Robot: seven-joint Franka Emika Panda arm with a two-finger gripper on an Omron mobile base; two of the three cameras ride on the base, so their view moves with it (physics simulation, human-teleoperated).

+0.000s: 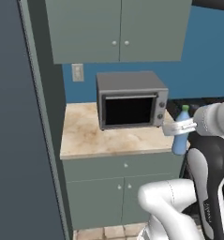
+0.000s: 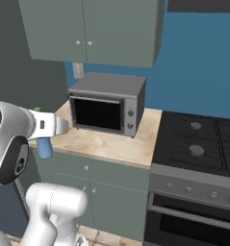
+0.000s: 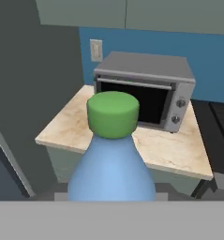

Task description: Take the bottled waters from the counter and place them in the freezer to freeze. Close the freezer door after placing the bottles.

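My fingers (image 1: 178, 127) are clamped on the light blue bottle (image 1: 181, 136), its green cap (image 3: 113, 114) up, lifted in front of the counter (image 1: 90, 140), right of the toaster oven (image 1: 130, 99), clear of the stone.

A grey toaster oven (image 1: 131, 99) sits below grey-green wall cabinets (image 1: 118, 29). A black stove (image 2: 199, 144) stands right of it; a wall outlet (image 1: 78, 72) behind.

Base cams behind arm, L/R, both facing toaster oven (image 1: 131, 99); hand cam close.
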